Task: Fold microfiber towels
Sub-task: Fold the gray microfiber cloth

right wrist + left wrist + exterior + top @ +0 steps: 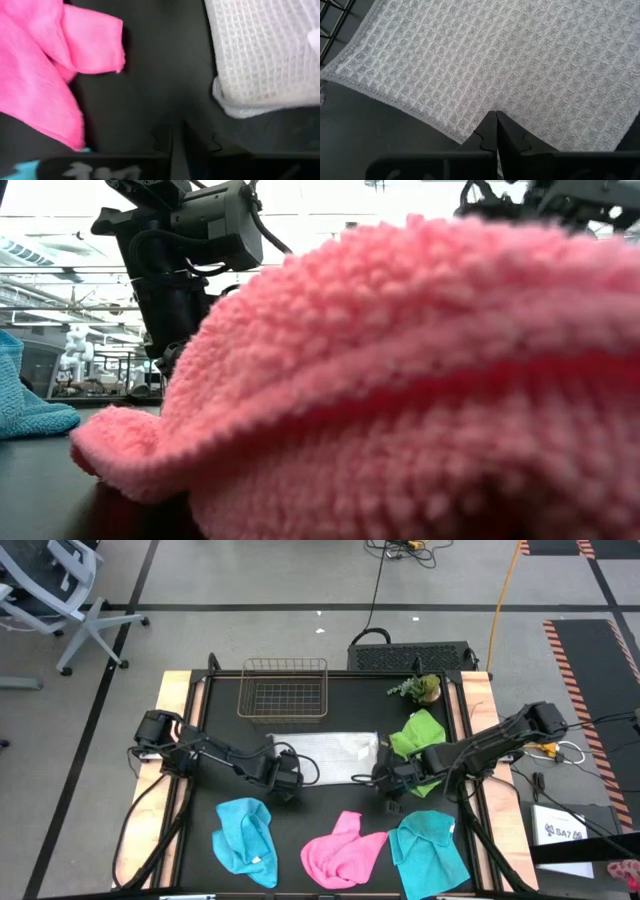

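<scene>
High view, progress: the white-grey towel point(325, 757) lies flat as a wide rectangle at the table's centre and looks part-folded; judged from this, one of five is under way and none is finished.
High view, left to do: a cyan towel point(245, 838) at 7 o'clock, the pink towel point(341, 850) at 6 o'clock, a second cyan towel point(428, 850) at 5 o'clock and the lime green towel point(418, 741) at 3 o'clock all lie crumpled.
High view, grippers: the left gripper point(291, 780) sits at the white-grey towel's 8 o'clock corner; the right gripper point(385, 780) sits just off its 4 o'clock corner.
High view, surroundings: a copper wire basket point(284, 690) stands at 12 o'clock, just beyond the flat towel, and a small plant point(420, 688) at 2 o'clock; neither blocks the fold.
Low view: the pink towel point(420, 380) fills the frame and hides the work; a cyan edge point(25, 395) shows at 9 o'clock.
Left wrist view: the left gripper point(496, 137) has its fingers pressed together over the white-grey towel point(495, 55), near its edge; no cloth shows between them.
Right wrist view: the right gripper point(178, 137) shows a narrow gap between its fingers, over bare table point(160, 65) and holding nothing; the folded towel corner point(260, 55) lies close by, the pink towel point(45, 65) opposite.
</scene>
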`<state>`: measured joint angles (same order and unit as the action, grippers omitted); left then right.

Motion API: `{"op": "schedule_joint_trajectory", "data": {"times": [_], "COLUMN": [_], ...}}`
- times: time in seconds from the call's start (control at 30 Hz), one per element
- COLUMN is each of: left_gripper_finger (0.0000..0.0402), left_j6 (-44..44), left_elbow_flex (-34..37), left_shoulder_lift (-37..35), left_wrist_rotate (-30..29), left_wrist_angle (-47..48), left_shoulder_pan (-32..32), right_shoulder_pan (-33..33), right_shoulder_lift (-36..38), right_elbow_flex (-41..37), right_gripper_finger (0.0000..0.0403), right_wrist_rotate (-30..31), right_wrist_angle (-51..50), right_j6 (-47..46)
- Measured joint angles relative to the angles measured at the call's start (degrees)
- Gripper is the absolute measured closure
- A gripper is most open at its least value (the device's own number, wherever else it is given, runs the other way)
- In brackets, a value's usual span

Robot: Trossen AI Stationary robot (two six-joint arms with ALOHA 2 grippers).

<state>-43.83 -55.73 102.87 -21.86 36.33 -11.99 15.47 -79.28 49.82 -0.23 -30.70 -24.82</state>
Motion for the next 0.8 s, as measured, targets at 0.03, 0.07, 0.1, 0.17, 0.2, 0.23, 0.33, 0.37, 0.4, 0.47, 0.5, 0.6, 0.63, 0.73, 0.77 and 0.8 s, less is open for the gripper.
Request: {"op": "schedule_joint_trajectory", "data": {"times": [0.03, 0.07, 0.1, 0.17, 0.2, 0.23, 0.33, 0.37, 0.4, 0.47, 0.5, 0.6, 0.63, 0.73, 0.77, 0.8], "left_gripper_finger": [0.04, 0.0399, 0.0398, 0.0398, 0.0399, 0.04, 0.0398, 0.0398, 0.0398, 0.04, 0.04, 0.0398, 0.0398, 0.04, 0.0399, 0.0398], "left_j6": [0.0, 0.1, 0.1, 0.1, 0.1, 0.1, 0.0, -0.1, -0.2, -0.2, -0.2, -0.2, -0.2, -0.2, -0.2, -0.2], "left_elbow_flex": [0.0, 0.0, 0.0, 0.0, 0.0, 0.0, 0.0, 0.0, 0.0, 0.0, 0.0, 0.0, 0.0, 0.0, 0.0, 0.0], "left_shoulder_lift": [0.0, 0.0, 0.0, 0.0, 0.0, 0.0, 0.0, 0.0, 0.0, 0.0, 0.0, 0.0, 0.0, 0.0, 0.0, 0.0], "left_wrist_rotate": [-0.1, -0.3, -0.4, -0.5, -0.5, -0.5, -0.6, -0.6, -0.6, -0.6, -0.6, -0.6, -0.6, -0.6, -0.6, -0.6], "left_wrist_angle": [0.0, 0.0, 0.0, -0.1, -0.1, -0.1, -0.1, -0.1, -0.1, -0.1, -0.1, -0.1, -0.1, -0.1, -0.1, -0.1], "left_shoulder_pan": [0.0, 0.0, 0.0, 0.0, 0.0, 0.0, 0.0, 0.0, 0.0, 0.0, 0.0, 0.0, 0.0, 0.0, 0.0, 0.0], "right_shoulder_pan": [-0.3, -0.6, -0.8, -1.3, -1.4, -1.6, -1.6, -1.6, -1.6, -1.6, -1.6, -1.5, -1.4, -1.1, -1.0, -1.0], "right_shoulder_lift": [-0.5, -1.2, -2.1, -3.9, -4.8, -5.6, -7.5, -7.8, -7.9, -7.8, -7.8, -7.9, -7.9, -7.8, -7.8, -7.8], "right_elbow_flex": [0.0, 0.0, 0.0, 0.0, 0.0, 0.0, 0.0, 0.0, 0.0, 0.0, 0.1, 0.7, 0.9, 1.2, 1.3, 1.4], "right_gripper_finger": [0.0362, 0.0354, 0.0347, 0.0335, 0.0331, 0.0328, 0.0326, 0.0326, 0.0326, 0.0326, 0.0326, 0.0326, 0.0326, 0.0326, 0.0326, 0.0326], "right_wrist_rotate": [0.0, 0.1, 0.1, 0.3, 0.6, 1.4, 3.8, 5.0, 6.3, 8.7, 9.4, 9.4, 9.4, 9.2, 9.1, 9.2], "right_wrist_angle": [0.6, 1.1, 1.2, 0.9, 0.9, 0.6, -0.5, -0.8, -1.1, -0.9, -0.8, -0.8, -0.7, -0.7, -0.7, -0.6], "right_j6": [2.4, 4.9, 7.5, 12.8, 15.2, 17.7, 24.1, 26.2, 28.2, 31.6, 33.0, 36.1, 36.9, 39.5, 40.4, 41.4]}}
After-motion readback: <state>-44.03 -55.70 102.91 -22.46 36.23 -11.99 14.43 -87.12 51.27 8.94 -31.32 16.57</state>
